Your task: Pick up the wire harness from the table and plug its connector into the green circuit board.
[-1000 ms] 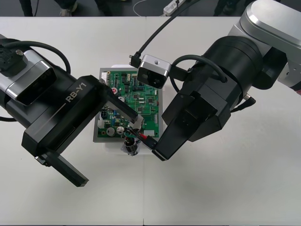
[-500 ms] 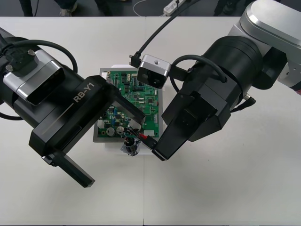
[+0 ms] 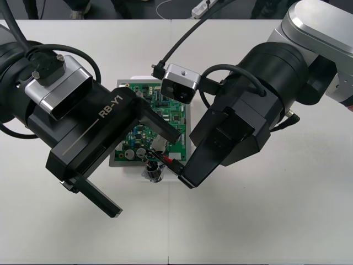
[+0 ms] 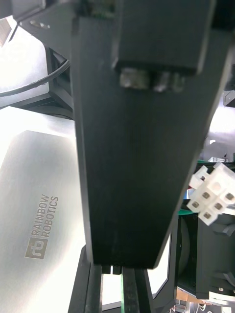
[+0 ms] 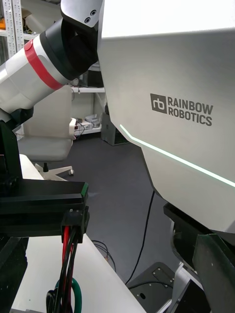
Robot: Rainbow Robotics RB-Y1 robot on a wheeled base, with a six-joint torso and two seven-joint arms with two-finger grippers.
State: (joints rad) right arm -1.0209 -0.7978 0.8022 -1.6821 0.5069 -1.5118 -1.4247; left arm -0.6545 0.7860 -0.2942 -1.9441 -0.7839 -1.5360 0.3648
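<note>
- Your wire harness (image 3: pixel 161 159) hangs above the near edge of the green circuit board (image 3: pixel 171 113). Its red and black wires run from the right gripper's tip across to the round metal socket (image 3: pixel 153 174).
- The socket sits low, just beside the near rim of the white base (image 3: pixel 126 81). You cannot tell from here whether it rests on the table (image 3: pixel 259 221) or hangs.
- From the left wrist you can see the small black plug (image 5: pixel 74 221) tucked under a black finger, with the wires (image 5: pixel 68 264) dropping straight down from it. Nothing shows the plug seated in the board.
- The right gripper (image 3: pixel 182 174) is pinching the harness at its plug end, fingers pressed together, high over the board's near right corner.
- The left gripper (image 3: pixel 146 174) is spread wide and holds nothing. One of its fingers (image 3: pixel 160 124) lies across the board, the other reaches out over bare table, and the socket end sits between them.
- Judging by this, pickup is done and you are bringing the left gripper to the harness, ahead of insertion.
- The next move calls for the left gripper to move on toward the harness held by the right gripper.
- The left gripper looks placed to steady the dangling socket end. Watch that its upper finger does not block the right arm's path, and that the hanging socket does not tug the plug askew.
</note>
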